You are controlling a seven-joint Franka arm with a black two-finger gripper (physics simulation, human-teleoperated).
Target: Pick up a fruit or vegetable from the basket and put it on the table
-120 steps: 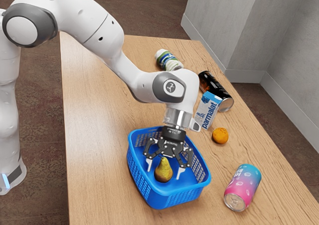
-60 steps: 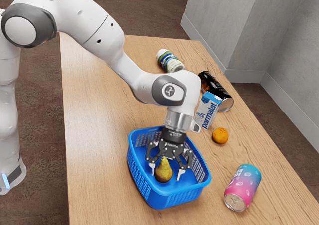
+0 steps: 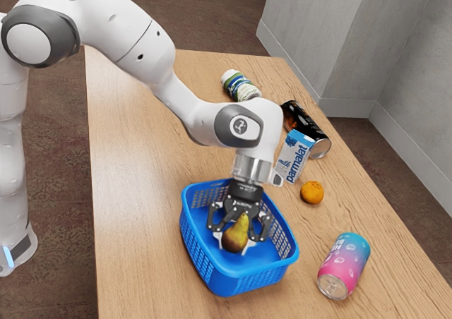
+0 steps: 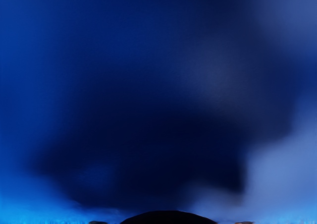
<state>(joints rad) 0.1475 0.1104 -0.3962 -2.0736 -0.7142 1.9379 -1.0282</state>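
Observation:
My gripper [image 3: 234, 243] is down inside the blue basket [image 3: 244, 282], its fingertips against the pear [image 3: 235, 236] from two sides. The pear is green-yellow with a brownish side, and it leans with its stem end up under the gripper's body. In the wrist view, blurred blue of the basket [image 4: 25, 100] surrounds a dark area, and a dark rounded shape [image 4: 168, 217] lies at the lower edge; I cannot tell what it is.
Toward the exterior view's right of the basket are an orange [image 3: 311, 192] and a pink-and-teal can [image 3: 343, 266]. Farther back stand a milk carton [image 3: 294, 157], a black can [image 3: 305, 127] lying down, and a white-green container [image 3: 240, 85]. Wooden table [image 3: 141, 157] lies around them.
The fingers have come together from both sides onto the pear. It has tipped and shifted slightly toward the exterior view's right, while the basket has stayed where it was.

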